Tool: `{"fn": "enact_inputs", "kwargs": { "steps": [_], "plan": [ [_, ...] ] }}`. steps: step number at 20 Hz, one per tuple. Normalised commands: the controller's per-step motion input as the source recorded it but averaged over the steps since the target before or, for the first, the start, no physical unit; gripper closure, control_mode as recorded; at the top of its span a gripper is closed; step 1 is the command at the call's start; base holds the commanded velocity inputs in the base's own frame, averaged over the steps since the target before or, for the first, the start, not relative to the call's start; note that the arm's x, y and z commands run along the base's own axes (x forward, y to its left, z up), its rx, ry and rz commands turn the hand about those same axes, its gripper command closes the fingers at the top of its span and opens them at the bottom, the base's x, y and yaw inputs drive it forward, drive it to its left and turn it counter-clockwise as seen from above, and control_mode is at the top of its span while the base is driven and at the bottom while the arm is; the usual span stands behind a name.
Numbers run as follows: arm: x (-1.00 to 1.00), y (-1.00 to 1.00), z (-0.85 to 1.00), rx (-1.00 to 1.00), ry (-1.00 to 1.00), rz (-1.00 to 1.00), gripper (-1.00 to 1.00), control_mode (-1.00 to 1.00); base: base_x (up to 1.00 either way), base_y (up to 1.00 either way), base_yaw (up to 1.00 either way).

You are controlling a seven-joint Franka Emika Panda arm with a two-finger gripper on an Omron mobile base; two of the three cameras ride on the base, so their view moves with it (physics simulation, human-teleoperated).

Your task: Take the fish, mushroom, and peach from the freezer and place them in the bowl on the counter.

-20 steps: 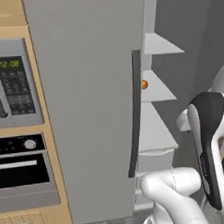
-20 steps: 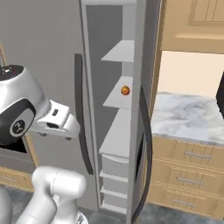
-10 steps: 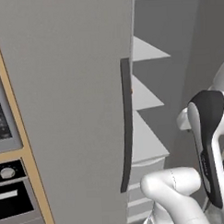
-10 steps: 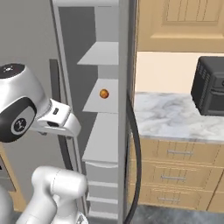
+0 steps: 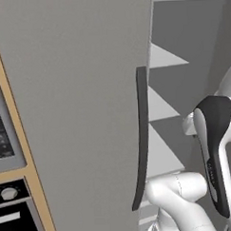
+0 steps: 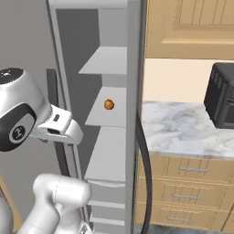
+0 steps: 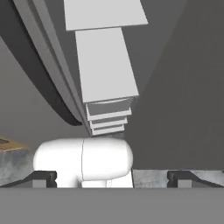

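The freezer (image 5: 87, 90) stands open, its grey door and long dark handle (image 5: 141, 135) close in front of me. On a middle white shelf (image 6: 107, 119) sits the peach (image 6: 109, 104), a small orange ball. The marble counter (image 6: 183, 130) lies to the right of the freezer. In the hand view my gripper (image 7: 111, 178) points down along the freezer's white shelves (image 7: 105, 61); its dark fingertips (image 7: 43, 177) stand far apart, open, with nothing held. The fish, the mushroom and the bowl are out of view.
A dark boxy appliance (image 6: 221, 93) stands on the counter at the right. Tan drawers with metal handles (image 6: 192, 170) sit beneath it, wooden cupboards (image 6: 192, 23) above. An oven panel (image 5: 9, 198) is left of the freezer door. A dark curved handle (image 6: 145, 151) edges the freezer's right side.
Both base views have shifted: the freezer now looms larger and more counter shows at the right, so the camera moved. The arm's pose looks unchanged and the peach stays on its shelf.
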Motion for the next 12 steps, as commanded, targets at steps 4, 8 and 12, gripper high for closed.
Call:
{"fn": "enact_inputs", "kwargs": {
  "steps": [4,8,12],
  "plan": [
    [0.0,0.0,0.0,0.0,0.0,0.0,-1.0,1.0,0.5,-0.23,0.13],
    [0.0,0.0,0.0,0.0,0.0,0.0,-1.0,1.0,0.36,-0.52,0.21],
    [0.0,0.0,0.0,0.0,0.0,0.0,-1.0,1.0,0.08,-0.77,0.26]
  ]
}}
